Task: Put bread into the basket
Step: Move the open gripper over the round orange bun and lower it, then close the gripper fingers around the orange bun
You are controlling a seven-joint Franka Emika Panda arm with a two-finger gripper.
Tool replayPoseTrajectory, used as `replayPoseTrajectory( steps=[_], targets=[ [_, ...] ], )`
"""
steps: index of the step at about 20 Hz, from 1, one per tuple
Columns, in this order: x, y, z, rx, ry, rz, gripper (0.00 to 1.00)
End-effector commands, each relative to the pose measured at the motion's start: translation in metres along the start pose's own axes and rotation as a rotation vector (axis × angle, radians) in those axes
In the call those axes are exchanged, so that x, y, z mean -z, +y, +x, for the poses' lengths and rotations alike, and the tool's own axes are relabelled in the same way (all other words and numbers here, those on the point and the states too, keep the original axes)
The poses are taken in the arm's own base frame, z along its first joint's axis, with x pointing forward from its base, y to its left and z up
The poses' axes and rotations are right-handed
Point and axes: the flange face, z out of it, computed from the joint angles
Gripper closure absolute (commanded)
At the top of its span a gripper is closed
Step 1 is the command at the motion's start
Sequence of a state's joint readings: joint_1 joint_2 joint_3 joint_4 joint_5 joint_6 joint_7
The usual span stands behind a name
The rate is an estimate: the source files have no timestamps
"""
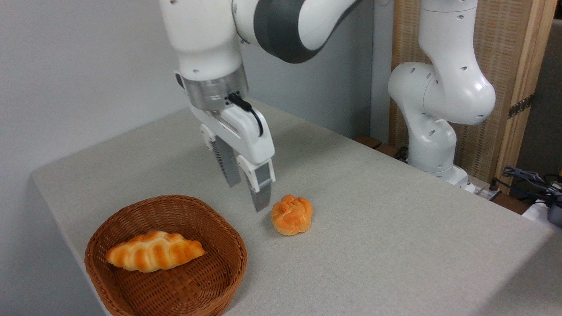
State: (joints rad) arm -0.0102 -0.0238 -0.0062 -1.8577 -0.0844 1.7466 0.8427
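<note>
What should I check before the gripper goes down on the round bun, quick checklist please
1. Gripper open and empty: ok.
2. Round bun free on the table, nothing touching it: ok.
3. Gripper centred over the bun: not ok, it hangs to the bun's left.
4. Jaws wide enough for the bun: cannot tell.
5. Basket has room beside the long loaf: ok.

Glossy white arm [439,87] with dark grey joint band; silver wrist ring; black cable; ribbed grey claw [248,193] fingers
</note>
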Motion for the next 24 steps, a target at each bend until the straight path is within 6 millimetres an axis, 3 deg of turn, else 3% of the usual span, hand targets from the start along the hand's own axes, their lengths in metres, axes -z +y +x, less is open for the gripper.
replayPoseTrajectory(
  steps=[1,6,21,23,24],
  targets=[
    [-0.028,0.018,-0.019,-0.042,-0.046,-0.051,0.0],
    [-0.065,0.029,-0.03,-0.142,-0.094,-0.115,0.0],
    [-0.108,0.031,-0.029,-0.196,-0.171,-0.129,0.0],
    [-0.108,0.03,-0.028,-0.196,-0.166,-0.122,0.03],
    [-0.109,0.03,-0.027,-0.193,-0.166,-0.121,0.1]
  ],
)
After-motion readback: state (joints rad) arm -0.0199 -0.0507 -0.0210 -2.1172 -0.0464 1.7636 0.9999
